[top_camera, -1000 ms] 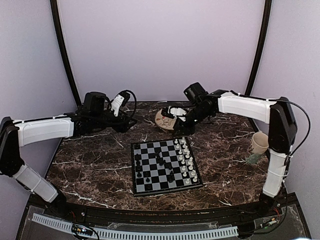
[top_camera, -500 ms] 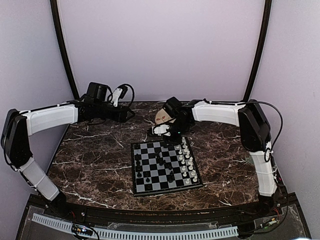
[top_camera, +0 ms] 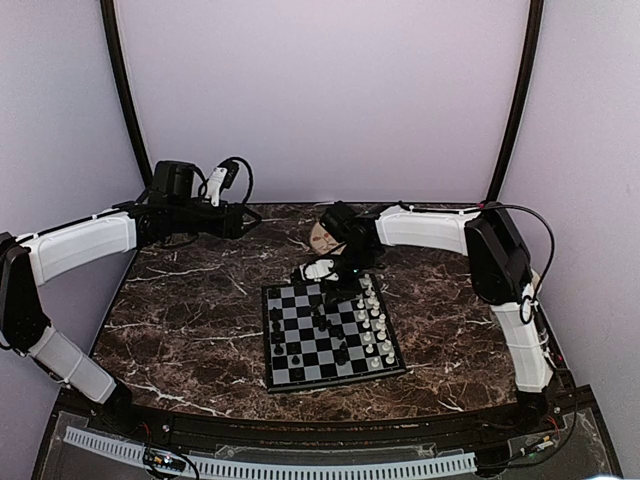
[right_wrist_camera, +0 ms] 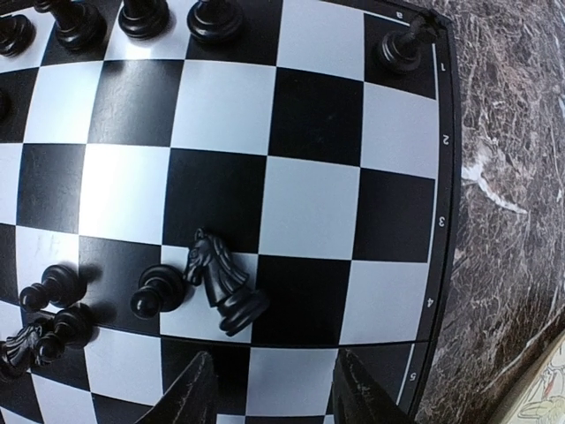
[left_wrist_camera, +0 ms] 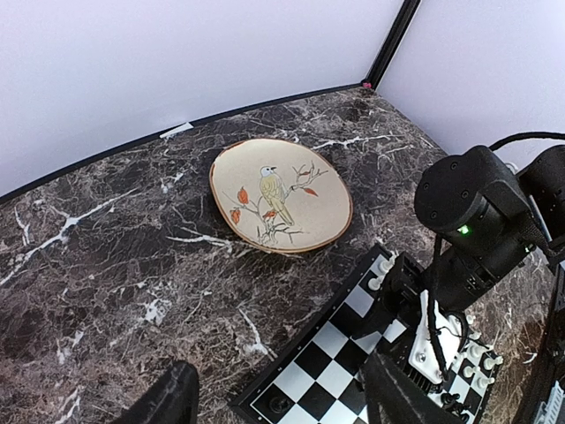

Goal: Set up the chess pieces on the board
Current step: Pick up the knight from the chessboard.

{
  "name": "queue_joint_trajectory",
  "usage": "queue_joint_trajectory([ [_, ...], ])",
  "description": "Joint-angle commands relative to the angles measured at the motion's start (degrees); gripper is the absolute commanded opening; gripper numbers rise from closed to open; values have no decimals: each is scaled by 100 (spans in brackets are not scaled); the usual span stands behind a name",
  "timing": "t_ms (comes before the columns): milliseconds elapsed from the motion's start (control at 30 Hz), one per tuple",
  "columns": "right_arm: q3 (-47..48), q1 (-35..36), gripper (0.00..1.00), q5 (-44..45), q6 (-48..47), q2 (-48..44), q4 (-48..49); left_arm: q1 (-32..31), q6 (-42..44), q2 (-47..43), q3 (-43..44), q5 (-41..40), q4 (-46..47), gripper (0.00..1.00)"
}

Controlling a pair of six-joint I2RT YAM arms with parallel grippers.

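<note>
Right gripper [top_camera: 322, 270] has left the plate [top_camera: 316, 236] — I now see it low over the far edge of the board [top_camera: 296, 297]. Right elbow folded inward. Left gripper [top_camera: 238, 218] pulled back leftward — closer to the rear wall.

Even soft light w/ faint shadows; right wrist view bows at edges, top cam maybe soft.

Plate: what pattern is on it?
The plate is beige with a painted bird and red leaves; left wrist view.
</note>
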Motion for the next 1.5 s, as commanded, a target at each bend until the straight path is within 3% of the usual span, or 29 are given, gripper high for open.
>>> queue_joint_trajectory([
  [0,288,85,45,-167,-392,431,-697,39,29,48,-11,123,29,66],
  [800,1060,329,41,-332,-233,1028,-1122,46,-164,-16,-59,613,194,64],
  [1000,1197,354,36,-344,-61,1109,-1117,44,-190,-17,-75,655,222,64],
  [1467,925,221,37,-41,61,901,-1321,48,-222,-37,-77,745,239,64],
])
